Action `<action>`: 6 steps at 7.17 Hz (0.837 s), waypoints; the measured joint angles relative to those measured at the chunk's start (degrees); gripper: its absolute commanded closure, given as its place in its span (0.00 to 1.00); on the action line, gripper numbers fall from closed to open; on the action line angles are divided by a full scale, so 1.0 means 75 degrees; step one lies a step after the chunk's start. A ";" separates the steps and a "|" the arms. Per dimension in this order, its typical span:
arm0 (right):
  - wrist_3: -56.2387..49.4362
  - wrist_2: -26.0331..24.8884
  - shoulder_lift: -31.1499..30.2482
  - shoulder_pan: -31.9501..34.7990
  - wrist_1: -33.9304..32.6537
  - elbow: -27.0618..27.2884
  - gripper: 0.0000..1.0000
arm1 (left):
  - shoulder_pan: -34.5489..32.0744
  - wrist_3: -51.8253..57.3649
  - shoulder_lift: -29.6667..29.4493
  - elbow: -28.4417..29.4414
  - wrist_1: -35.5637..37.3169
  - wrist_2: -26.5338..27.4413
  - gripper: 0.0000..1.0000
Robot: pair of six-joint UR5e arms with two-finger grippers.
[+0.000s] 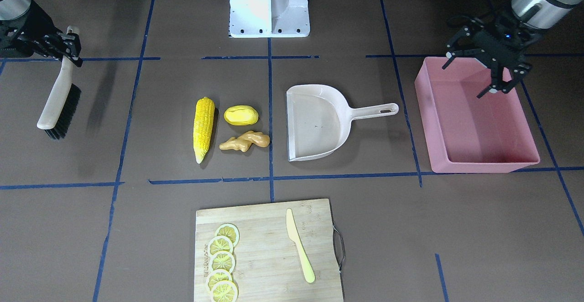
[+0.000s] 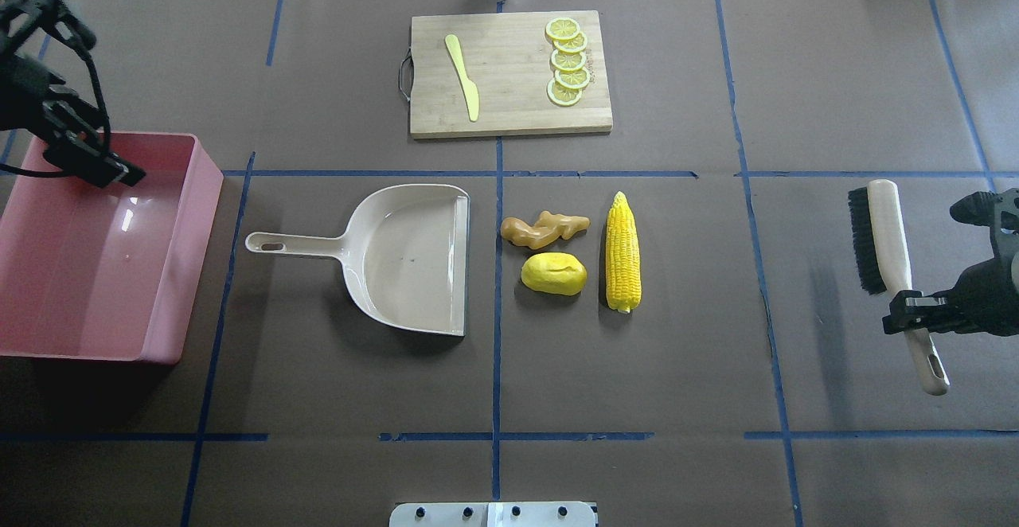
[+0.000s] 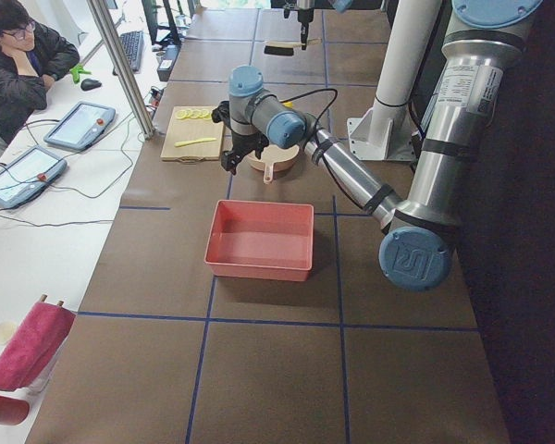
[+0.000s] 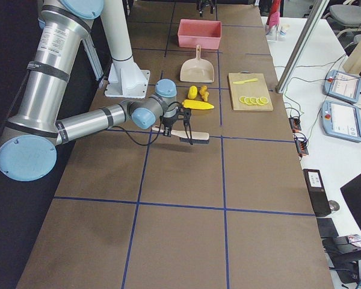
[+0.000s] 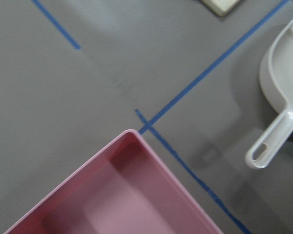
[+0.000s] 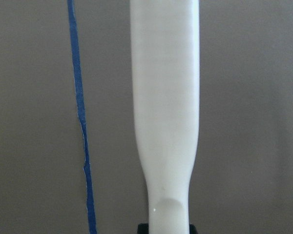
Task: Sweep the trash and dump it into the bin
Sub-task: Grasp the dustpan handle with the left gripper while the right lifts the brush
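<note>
A beige dustpan (image 1: 315, 124) lies flat in the middle of the worktop, its open mouth turned to the trash and its handle pointing to the pink bin (image 1: 483, 166). On the operators' side sits a wooden cutting board (image 1: 269, 256) with a row of lemon slices (image 1: 222, 256) and a pale yellow knife (image 1: 299, 247), well apart from everything else. Nothing lies between the trash and the dustpan mouth.

The right wrist view shows only the brush handle and a strip of blue tape, so the pads are barely visible there. The left wrist view catches one corner of the bin and the dustpan handle, with no fingers in sight.

The corn cob (image 1: 203, 128), the potato-like lump (image 1: 241, 115) and the ginger root (image 1: 245, 142) lie close together just beside the dustpan mouth, the cob farthest from it. The right pincer (image 1: 68, 46) is clamped on the handle of a black-bristled brush (image 1: 57, 101) held off the worktop, well apart from the trash. The left pincer (image 1: 483, 71) hangs above the bin with its jaws spread, holding nothing.
</note>
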 measured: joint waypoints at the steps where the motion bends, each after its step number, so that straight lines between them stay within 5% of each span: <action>1: -0.0003 0.0005 0.0019 -0.0003 -0.0007 0.0038 1.00 | 0.0581 -0.0004 -0.0197 -0.0041 0.0011 0.0622 0.00; 3: -0.0006 0.0008 0.0075 -0.0006 -0.0016 0.0055 1.00 | 0.1585 0.0112 -0.0426 -0.0110 0.0386 0.2053 0.00; 6: -0.0001 0.0116 0.0329 -0.0016 -0.0215 0.0077 1.00 | 0.2214 0.1620 -0.0690 0.0102 0.0758 0.2407 0.00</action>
